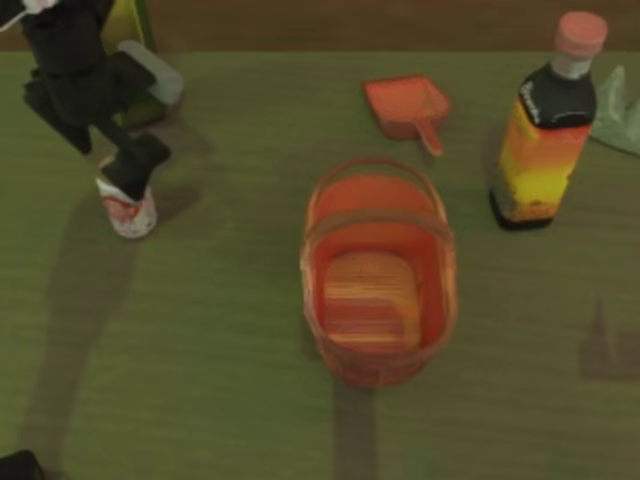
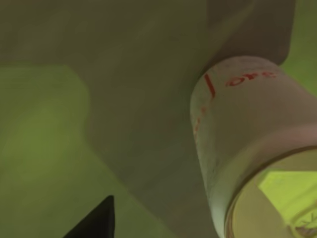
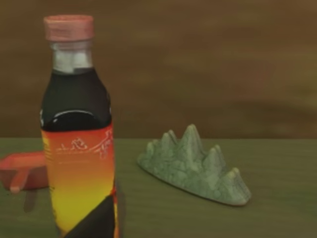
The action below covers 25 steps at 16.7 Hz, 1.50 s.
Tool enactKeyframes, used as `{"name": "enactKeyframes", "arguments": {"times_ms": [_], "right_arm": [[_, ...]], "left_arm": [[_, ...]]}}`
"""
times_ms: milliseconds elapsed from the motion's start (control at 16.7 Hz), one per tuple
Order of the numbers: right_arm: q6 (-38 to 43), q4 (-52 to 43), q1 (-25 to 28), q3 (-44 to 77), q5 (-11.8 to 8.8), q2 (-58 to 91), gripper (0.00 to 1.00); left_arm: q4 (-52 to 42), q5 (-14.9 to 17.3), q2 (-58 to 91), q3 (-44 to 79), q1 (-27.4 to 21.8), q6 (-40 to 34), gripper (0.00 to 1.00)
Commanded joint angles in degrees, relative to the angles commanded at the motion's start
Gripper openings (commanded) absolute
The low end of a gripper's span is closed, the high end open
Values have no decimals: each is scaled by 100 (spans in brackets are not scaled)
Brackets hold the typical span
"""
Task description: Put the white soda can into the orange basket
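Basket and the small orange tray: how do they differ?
The basket is much larger than the tray, deep and oval with an arched handle across its top; the tray is shallow with a short straight handle. The basket sits mid-table, the tray behind it toward the far edge. Both are orange and hold nothing.

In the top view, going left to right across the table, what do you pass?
Left claw over the white soda can → orange basket → dark sauce bottle with a pink cap → pale green ridged piece at the right edge. The small orange scoop tray overlaps the basket's span, so it is omitted.
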Motion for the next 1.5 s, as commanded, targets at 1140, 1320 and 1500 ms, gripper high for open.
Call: {"name": "enactKeyframes", "arguments": {"times_ms": [1140, 1320, 1500], "right_arm": [[0, 0, 0, 0, 0, 0, 100], [0, 0, 0, 0, 0, 0, 100], [0, 0, 0, 0, 0, 0, 100]], "left_arm": [[892, 2, 170, -713, 11, 13, 25], [892, 2, 170, -713, 11, 13, 2], [892, 2, 170, -713, 11, 13, 0]]}}
